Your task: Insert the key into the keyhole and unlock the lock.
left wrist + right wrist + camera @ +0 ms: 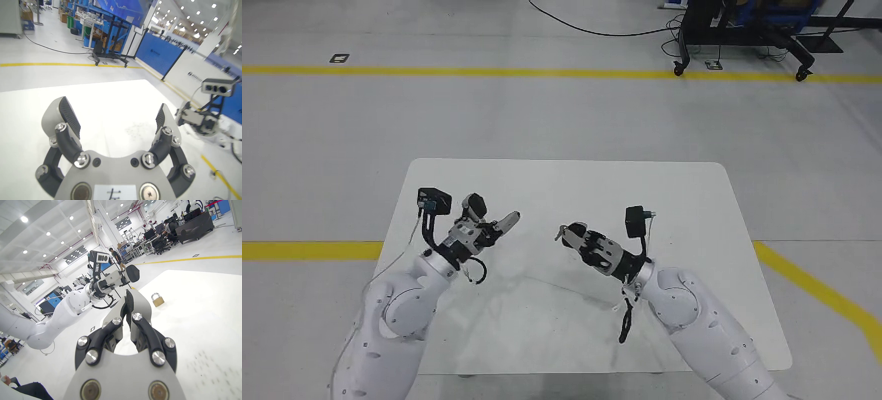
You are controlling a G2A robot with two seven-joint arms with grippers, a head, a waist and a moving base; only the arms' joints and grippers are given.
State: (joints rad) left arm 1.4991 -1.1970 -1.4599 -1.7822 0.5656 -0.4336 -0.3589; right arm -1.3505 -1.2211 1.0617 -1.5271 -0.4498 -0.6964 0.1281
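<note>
Brass-coloured lock (157, 300), steel shackle seated in its body, rests on the white table (692, 200) beyond the tips of the right tool (128, 294), on the side toward the left tool (130, 274) and apart from both.

Handling (judged): a small, rigid metal block, heavy for its bulk, with smooth faces that may slip under a light pinch. The sound hold is across the two broad flat faces of the body, low enough to leave the shackle free and the bottom end clear for the key.

Tools: the left tool (113, 106) is spread wide, ribbed pads (69, 115) facing one another with nothing between them. The right tool has its pads pressed together; whether anything thin sits between them cannot be told.

Pose, seen from above: both arms are bent at the elbow, forearms raised over the table and converging. The left tool (494, 215) hangs toward 10 o'clock from the table's middle. The right tool (564, 233) sits near the middle and points toward 10 o'clock, facing its partner across a gap
</note>
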